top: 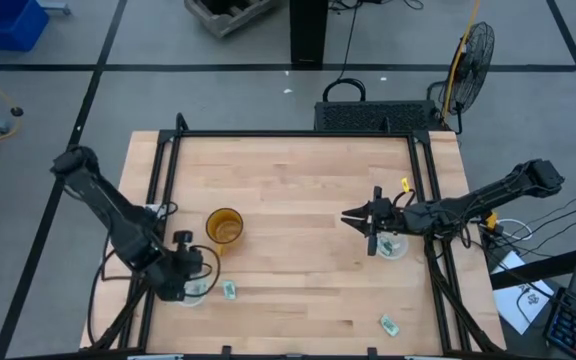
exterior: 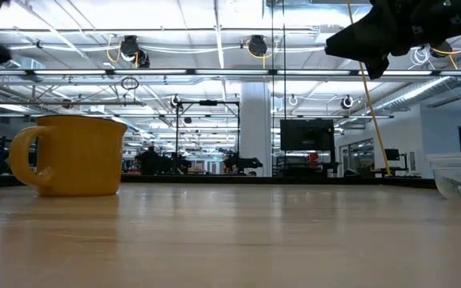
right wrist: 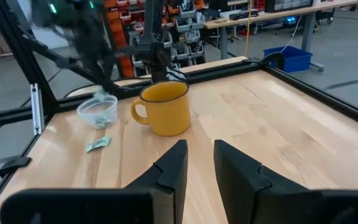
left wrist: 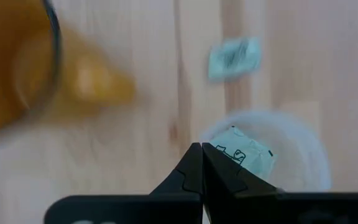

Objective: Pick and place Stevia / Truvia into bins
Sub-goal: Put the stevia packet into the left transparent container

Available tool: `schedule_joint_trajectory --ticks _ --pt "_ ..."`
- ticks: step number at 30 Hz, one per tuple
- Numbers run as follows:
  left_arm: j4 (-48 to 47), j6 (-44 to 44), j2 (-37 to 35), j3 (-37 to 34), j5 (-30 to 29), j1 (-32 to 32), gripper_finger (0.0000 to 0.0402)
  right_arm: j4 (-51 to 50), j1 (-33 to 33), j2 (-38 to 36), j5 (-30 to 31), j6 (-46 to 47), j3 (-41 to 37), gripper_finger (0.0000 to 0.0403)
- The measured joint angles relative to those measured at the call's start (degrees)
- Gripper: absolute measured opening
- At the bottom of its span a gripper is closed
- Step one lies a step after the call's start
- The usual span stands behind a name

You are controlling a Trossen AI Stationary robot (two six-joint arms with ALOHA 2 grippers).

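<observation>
My left gripper hangs over the near-left clear cup, shut on a pale green and white sachet. In the high view this gripper covers that cup. One sachet lies flat on the table just right of the cup, another near the front right edge. My right gripper is open and held above the table, just left of the right clear cup, which holds sachets. The right wrist view shows the left cup with a sachet inside. My left gripper pinches the sachet by one corner between its two fingertips, coming from above. The sachet sticks out past the fingertips, lifted clear, over the clear cup's opening.
An amber mug stands on the table just beyond the left cup, its handle toward the front edge. The black frame rails run along the table's sides. The middle of the wooden table is bare between the two arms.
</observation>
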Motion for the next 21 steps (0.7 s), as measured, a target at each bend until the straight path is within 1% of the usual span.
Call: schedule_joint_trajectory --ticks 4,8,11,14,17,21 --pt "1.3 -8.3 0.0 -3.3 2.9 -1.8 0.0008 1.2 0.0 0.0 0.0 -0.2 0.0 0.0071" --pt "4.8 -9.9 0.0 -3.7 5.1 -2.7 0.0011 1.3 0.0 0.0 0.0 -0.2 0.0 0.0071" --pt "8.1 -10.4 0.0 -3.7 7.6 -2.8 0.0005 1.3 0.0 0.0 0.0 -0.2 0.0 0.0071" --pt "9.6 -14.1 0.0 -3.7 7.9 -2.8 0.0006 1.3 0.0 0.0 0.0 -0.2 0.0 0.0071" --pt "9.1 -18.5 0.0 -3.7 7.7 -2.8 0.0022 1.3 0.0 0.0 0.0 -0.2 0.0 0.0071" --pt "8.9 -20.9 0.0 -4.8 7.7 -2.8 0.0043 1.3 0.0 0.0 0.0 -0.2 0.0 0.0071"
